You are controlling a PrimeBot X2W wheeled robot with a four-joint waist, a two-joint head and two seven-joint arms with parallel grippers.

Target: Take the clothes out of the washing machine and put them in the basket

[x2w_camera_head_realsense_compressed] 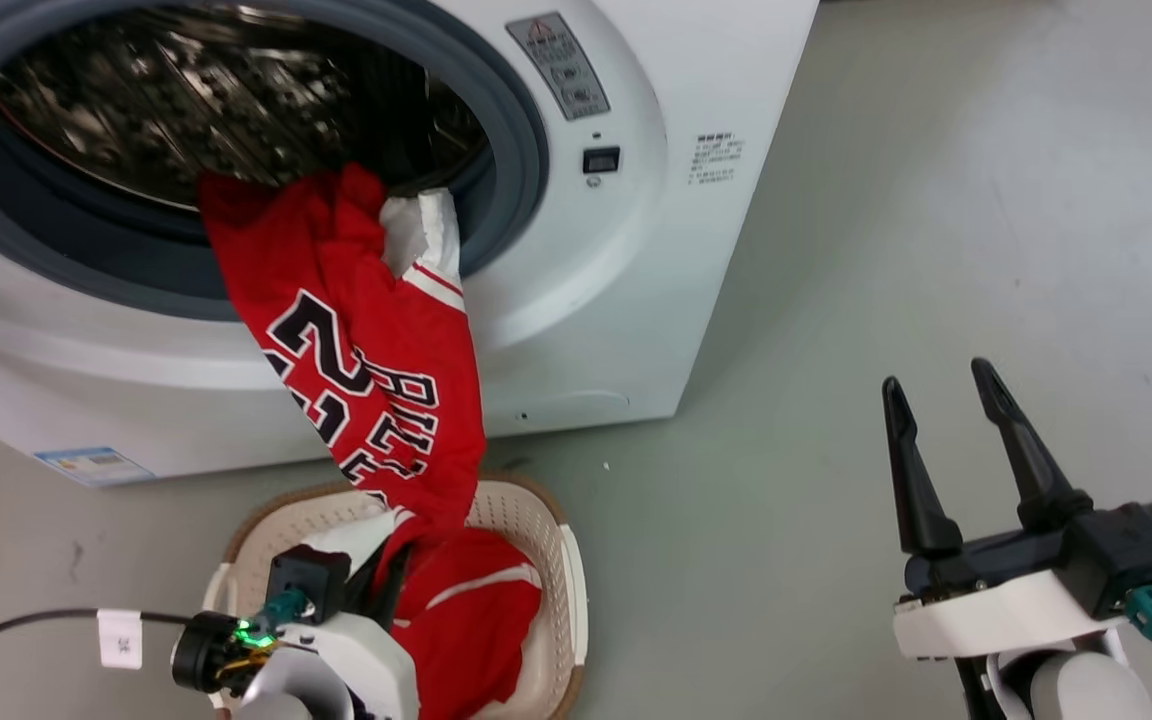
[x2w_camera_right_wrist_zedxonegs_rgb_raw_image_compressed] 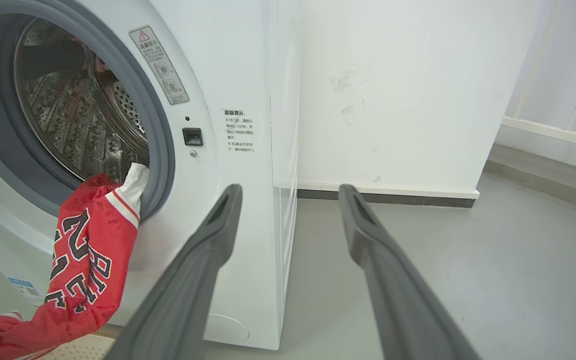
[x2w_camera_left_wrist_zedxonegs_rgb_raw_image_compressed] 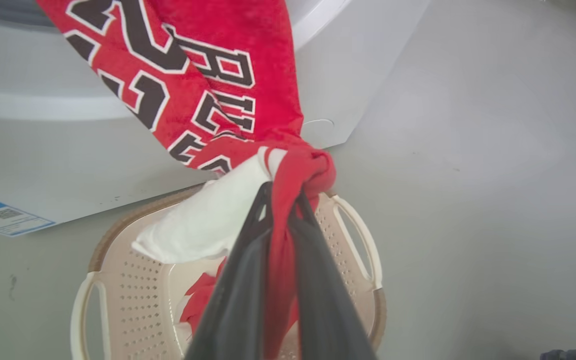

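One jersey (x2w_camera_head_realsense_compressed: 366,370) between washer (x2w_camera_head_realsense_compressed: 626,300) and basket (x2w_camera_head_realsense_compressed: 573,585)

Place: laundry corner of a plain indoor room; home or test room, cannot tell.
Appliance: white front-loading washing machine (x2w_camera_head_realsense_compressed: 576,300), door open, grey rubber seal and perforated steel drum (x2w_camera_right_wrist_zedxonegs_rgb_raw_image_compressed: 68,115) in view.
Stickers: warning label (x2w_camera_right_wrist_zedxonegs_rgb_raw_image_compressed: 159,65) and a printed notice on the front panel; blue energy label (x2w_camera_head_realsense_compressed: 93,465) low on the front.
Laundry: red clothes (x2w_camera_head_realsense_compressed: 366,370) hanging from the drum mouth into a cream perforated basket (x2w_camera_head_realsense_compressed: 568,580).
Ground: bare, smooth grey floor (x2w_camera_head_realsense_compressed: 936,200), machine and basket standing directly on it.
Backdrop: plain white wall (x2w_camera_right_wrist_zedxonegs_rgb_raw_image_compressed: 393,90), dark skirting strip (x2w_camera_right_wrist_zedxonegs_rgb_raw_image_compressed: 383,197) at its foot.
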